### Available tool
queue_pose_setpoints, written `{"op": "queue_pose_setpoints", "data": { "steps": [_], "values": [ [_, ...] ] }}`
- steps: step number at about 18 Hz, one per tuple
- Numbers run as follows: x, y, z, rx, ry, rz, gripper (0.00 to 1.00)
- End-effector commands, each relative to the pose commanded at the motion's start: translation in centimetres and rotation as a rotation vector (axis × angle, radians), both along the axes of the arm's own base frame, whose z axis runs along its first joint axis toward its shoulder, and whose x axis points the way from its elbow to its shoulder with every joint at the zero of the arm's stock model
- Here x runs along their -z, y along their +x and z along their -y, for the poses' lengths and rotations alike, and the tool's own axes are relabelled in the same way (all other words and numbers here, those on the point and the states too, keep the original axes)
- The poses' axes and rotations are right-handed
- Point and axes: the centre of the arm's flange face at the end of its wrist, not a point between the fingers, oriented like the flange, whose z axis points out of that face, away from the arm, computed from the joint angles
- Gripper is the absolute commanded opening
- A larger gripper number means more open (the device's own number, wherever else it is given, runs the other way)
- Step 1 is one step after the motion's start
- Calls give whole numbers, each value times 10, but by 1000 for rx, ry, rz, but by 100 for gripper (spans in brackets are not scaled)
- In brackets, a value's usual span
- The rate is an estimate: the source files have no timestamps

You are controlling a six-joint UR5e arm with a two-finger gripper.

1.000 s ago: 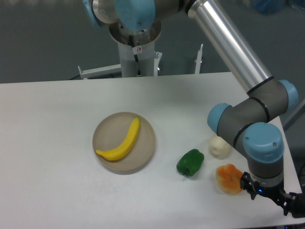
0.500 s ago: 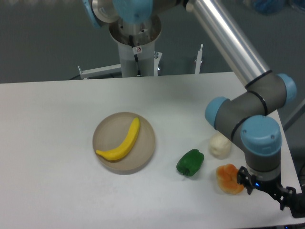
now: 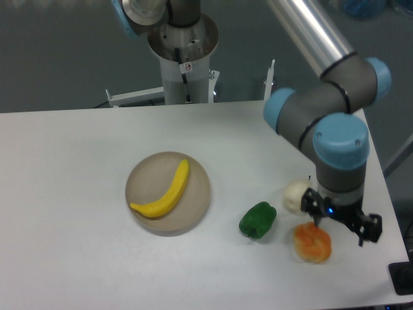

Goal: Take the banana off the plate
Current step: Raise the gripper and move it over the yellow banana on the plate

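The yellow banana [image 3: 164, 191] lies diagonally across the round tan plate [image 3: 196, 205], left of the table's middle. My gripper [image 3: 341, 221] hangs far to the right of the plate, high above the table near the lumpy orange object [image 3: 312, 243]. Its black mount and fingers show under the blue wrist. The fingers are open. Nothing touches the banana.
A green pepper [image 3: 258, 219] lies between the plate and my gripper. A small white bulb-like object [image 3: 295, 196] sits beside the wrist. The arm's silver link slants down from the top middle to the right. The table's right edge runs close behind the wrist.
The wrist has risen and moved left and back from the table's front right corner. It now hangs near the orange object. The banana and plate have not moved.
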Motion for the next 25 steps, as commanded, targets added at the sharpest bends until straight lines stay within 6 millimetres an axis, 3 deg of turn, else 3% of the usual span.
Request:
{"op": "queue_pose_setpoints", "data": {
  "steps": [4, 9, 12, 16, 21, 25],
  "values": [
    [-6, 31, 16, -78, 29, 82, 100],
    [22, 76, 41, -193, 19, 201, 100],
    [29, 98, 55, -230, 14, 226, 100],
    [49, 132, 51, -284, 2, 258, 100],
    [97, 188, 45, -275, 38, 232, 100],
    [114, 231, 46, -252, 11, 239, 100]
  ]
}}
